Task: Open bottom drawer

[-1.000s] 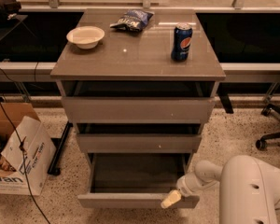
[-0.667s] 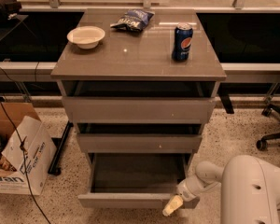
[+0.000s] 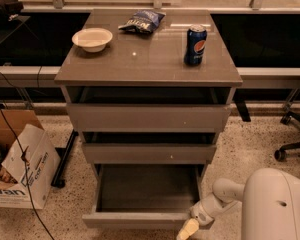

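Observation:
The bottom drawer [image 3: 140, 219] of the grey cabinet is pulled out toward me, and its plain grey box inside shows empty. Its flat front panel is at the lower edge of the view. The mid-sized drawer front [image 3: 149, 153] and the widest drawer front [image 3: 148, 117] above it stand slightly out. My gripper [image 3: 188, 229] is at the right end of the bottom drawer's front panel, low by the floor, with a cream fingertip showing.
On the cabinet top [image 3: 150, 64] stand a white bowl [image 3: 92, 38], a blue chip bag [image 3: 142, 21] and a blue soda can [image 3: 195, 45]. A cardboard box [image 3: 17, 159] and cables lie at the left. An office chair base [image 3: 292, 139] is at the right.
My gripper has moved slightly down and toward me along the drawer's right front corner. The drawer stands a little farther out than before.

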Action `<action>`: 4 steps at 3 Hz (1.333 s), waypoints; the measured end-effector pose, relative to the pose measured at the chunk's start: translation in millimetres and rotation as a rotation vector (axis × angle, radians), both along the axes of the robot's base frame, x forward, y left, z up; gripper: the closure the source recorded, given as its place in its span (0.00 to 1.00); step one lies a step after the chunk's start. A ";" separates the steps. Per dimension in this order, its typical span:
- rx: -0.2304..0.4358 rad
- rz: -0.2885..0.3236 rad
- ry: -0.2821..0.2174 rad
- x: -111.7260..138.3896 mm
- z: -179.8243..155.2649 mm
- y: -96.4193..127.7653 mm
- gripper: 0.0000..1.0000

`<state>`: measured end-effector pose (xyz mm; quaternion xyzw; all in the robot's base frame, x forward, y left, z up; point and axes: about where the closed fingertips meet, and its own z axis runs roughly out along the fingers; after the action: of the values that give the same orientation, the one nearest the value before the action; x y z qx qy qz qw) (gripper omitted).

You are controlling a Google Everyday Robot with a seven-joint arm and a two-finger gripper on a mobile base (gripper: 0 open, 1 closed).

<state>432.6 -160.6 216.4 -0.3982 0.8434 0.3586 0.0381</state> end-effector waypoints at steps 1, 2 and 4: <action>0.009 -0.001 0.036 -10.4 -0.2 1.1 0.00; 0.020 -0.003 0.074 -19.6 1.5 2.3 0.00; 0.056 -0.084 0.150 -23.0 -0.2 -4.4 0.00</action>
<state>409.7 -165.0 216.2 -0.3334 0.8496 0.4087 0.0010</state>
